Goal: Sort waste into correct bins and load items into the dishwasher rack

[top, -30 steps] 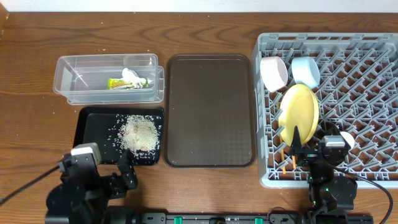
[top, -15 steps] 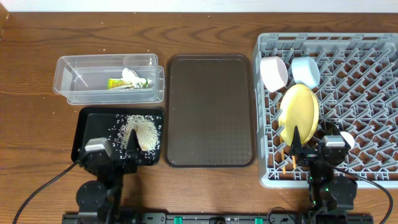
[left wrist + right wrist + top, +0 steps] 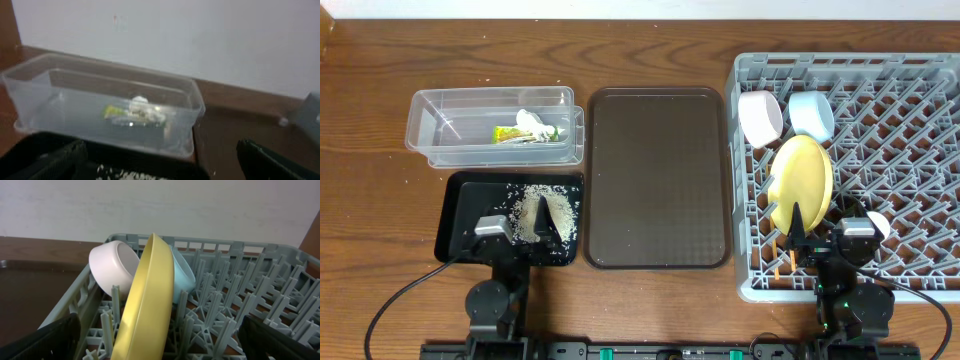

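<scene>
rice grains (image 3: 560, 203) unchanged; left hand (image 3: 518, 222), released, has swung over black tray (image 3: 460, 205); right hand (image 3: 832, 236) released.

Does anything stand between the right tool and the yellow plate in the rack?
Nothing visible does. The open right tool faces the yellow plate, which stands on edge in the rack.

overhead looks down; low wrist views (facing wall (image 3: 200, 40)) share tub (image 3: 490, 97), rack (image 3: 850, 62).

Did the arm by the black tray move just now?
Yes. The left gripper swung toward the brown tray and away from the table's front edge, ending over the rice in the black tray.
</scene>
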`<action>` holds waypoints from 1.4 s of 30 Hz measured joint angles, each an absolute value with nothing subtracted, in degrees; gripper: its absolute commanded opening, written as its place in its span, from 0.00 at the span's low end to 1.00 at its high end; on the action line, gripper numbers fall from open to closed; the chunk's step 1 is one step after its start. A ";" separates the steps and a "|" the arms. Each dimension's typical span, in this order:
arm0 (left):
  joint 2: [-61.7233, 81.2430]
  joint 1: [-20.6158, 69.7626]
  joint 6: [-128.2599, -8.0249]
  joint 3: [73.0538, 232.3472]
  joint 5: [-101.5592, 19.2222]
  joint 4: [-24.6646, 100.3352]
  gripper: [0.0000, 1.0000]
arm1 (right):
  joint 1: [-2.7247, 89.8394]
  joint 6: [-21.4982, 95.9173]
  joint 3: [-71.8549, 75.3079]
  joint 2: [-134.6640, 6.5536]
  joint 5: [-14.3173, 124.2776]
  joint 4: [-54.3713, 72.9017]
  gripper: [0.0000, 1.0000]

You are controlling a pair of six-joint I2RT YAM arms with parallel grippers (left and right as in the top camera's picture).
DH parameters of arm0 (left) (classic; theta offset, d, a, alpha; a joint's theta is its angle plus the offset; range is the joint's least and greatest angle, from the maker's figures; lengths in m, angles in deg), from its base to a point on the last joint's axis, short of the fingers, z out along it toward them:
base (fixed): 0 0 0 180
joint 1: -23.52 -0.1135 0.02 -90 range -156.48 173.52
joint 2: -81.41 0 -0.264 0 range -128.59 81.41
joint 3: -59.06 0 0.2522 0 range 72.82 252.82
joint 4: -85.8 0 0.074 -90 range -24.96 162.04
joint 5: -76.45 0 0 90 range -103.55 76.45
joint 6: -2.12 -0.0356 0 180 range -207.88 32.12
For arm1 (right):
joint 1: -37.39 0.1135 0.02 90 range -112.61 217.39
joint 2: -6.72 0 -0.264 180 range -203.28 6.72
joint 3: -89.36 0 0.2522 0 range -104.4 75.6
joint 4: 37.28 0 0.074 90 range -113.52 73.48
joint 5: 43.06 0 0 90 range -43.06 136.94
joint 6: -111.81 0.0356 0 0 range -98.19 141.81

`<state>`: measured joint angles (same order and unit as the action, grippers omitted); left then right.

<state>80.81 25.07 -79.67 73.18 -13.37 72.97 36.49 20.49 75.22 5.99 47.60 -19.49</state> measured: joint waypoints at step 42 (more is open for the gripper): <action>80.83 25.07 -79.80 73.86 -13.65 70.57 0.98 | 36.49 20.49 75.22 6.01 47.60 -19.49 0.99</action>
<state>80.83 25.07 -79.80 73.86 -13.65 70.57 36.49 20.49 75.22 6.01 47.60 -19.49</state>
